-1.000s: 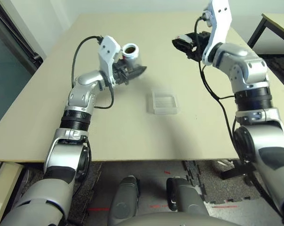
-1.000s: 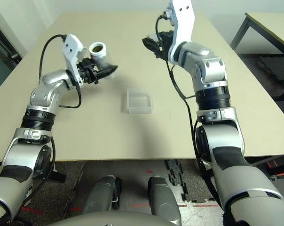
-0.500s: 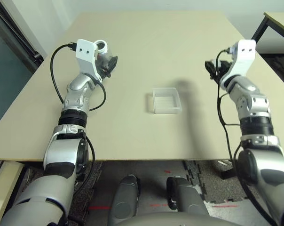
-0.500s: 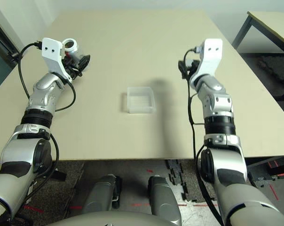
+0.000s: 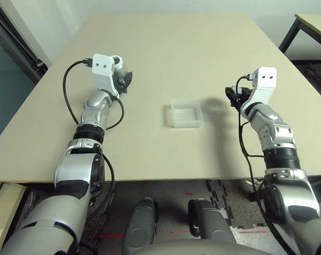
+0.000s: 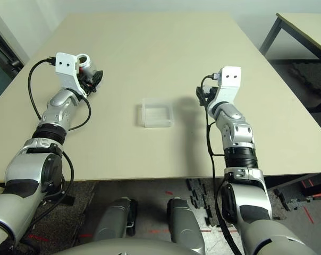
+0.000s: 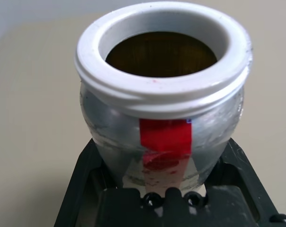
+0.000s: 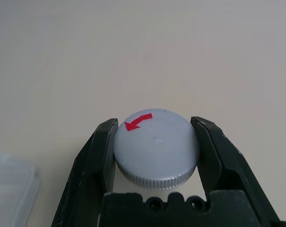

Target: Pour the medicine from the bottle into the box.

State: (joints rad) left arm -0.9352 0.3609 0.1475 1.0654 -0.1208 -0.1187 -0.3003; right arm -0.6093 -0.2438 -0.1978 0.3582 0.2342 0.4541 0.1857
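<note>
Item: bottle (image 7: 162, 118), uncapped, upright, pinched in your left gripper (image 5: 123, 79) at the counter's (image 5: 176, 53) left. Box (image 5: 185, 113) lies mid-counter, toward your right; right arm nearer. Right gripper (image 8: 155, 156) clamps the cap (image 8: 156, 147).

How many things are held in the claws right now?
2: the open bottle in the left claw at the table's left, and its grey cap in the right claw, right of the clear box.
</note>
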